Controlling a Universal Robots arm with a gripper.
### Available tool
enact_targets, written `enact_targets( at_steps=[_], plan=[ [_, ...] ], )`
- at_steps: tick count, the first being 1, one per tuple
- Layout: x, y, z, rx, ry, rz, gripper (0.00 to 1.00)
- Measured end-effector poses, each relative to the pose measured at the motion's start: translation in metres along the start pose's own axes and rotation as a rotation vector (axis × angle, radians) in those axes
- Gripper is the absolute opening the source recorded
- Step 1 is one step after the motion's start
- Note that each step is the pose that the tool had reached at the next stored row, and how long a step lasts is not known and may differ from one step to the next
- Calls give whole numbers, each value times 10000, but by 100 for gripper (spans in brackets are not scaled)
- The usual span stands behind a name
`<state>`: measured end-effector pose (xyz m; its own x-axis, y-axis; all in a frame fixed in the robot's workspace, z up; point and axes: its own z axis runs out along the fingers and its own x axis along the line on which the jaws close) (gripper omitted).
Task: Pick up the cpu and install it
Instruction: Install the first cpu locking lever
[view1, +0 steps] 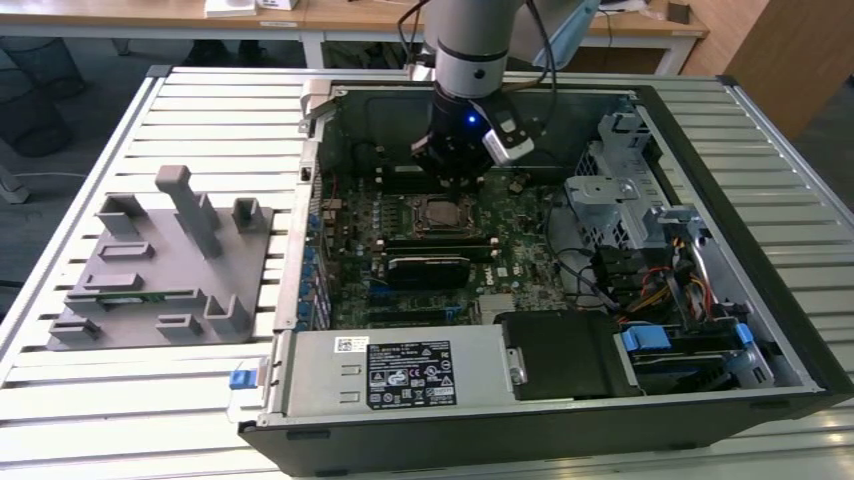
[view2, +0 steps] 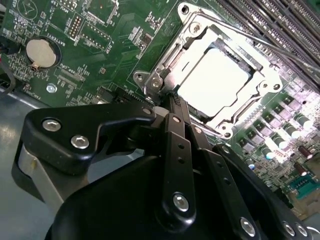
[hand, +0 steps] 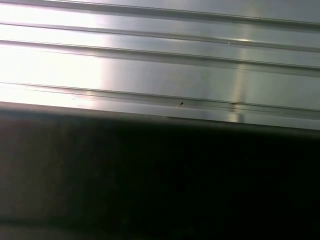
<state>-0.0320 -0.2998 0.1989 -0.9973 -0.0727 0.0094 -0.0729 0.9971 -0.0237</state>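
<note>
Cpu lies flat, seated in the socket frame.

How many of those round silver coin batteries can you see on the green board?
1. The coin battery sits on the green board in the second wrist view, apart from the cpu. Others may be hidden behind the gripper.

The small, flat, square silver-grey metal cpu lies level inside the bright metal socket frame on the green motherboard, its pale top plate glaring under the light. In the second wrist view it sits just past the tips of the black claw, apart from them, with nothing gripping it. In the exterior view the same chip shows as a small grey square in the middle of the board, directly below the claw hanging above it.
</note>
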Motion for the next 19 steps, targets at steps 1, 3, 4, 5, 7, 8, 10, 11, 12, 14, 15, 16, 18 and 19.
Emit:
enact_targets(
  at_steps=[1, 3, 4, 5, 7, 8, 10, 11, 12, 14, 15, 16, 18, 19],
  plan=[
    [-1, -1, 7, 31, 6, 0, 11],
    [-5, 0, 19, 72, 19, 3, 11],
    [-6, 0, 22, 74, 23, 2, 11],
    [-7, 0, 23, 73, 29, 0, 11],
    [-9, 2, 24, 56, 40, -1, 11],
    [-10, 3, 24, 27, 51, -3, 11],
    [-11, 8, 24, -31, 66, -1, 11],
    [-11, 10, 25, -68, 70, -1, 11],
    [-12, 11, 26, -114, 71, -2, 11],
    [-13, 10, 24, -227, 73, -5, 11],
    [-14, 10, 24, -288, 74, -6, 11],
    [-14, 10, 23, -347, 75, -6, 11],
    [-16, 11, 24, -474, 72, -8, 11],
    [-17, 11, 24, -535, 70, -8, 11]
  ],
)
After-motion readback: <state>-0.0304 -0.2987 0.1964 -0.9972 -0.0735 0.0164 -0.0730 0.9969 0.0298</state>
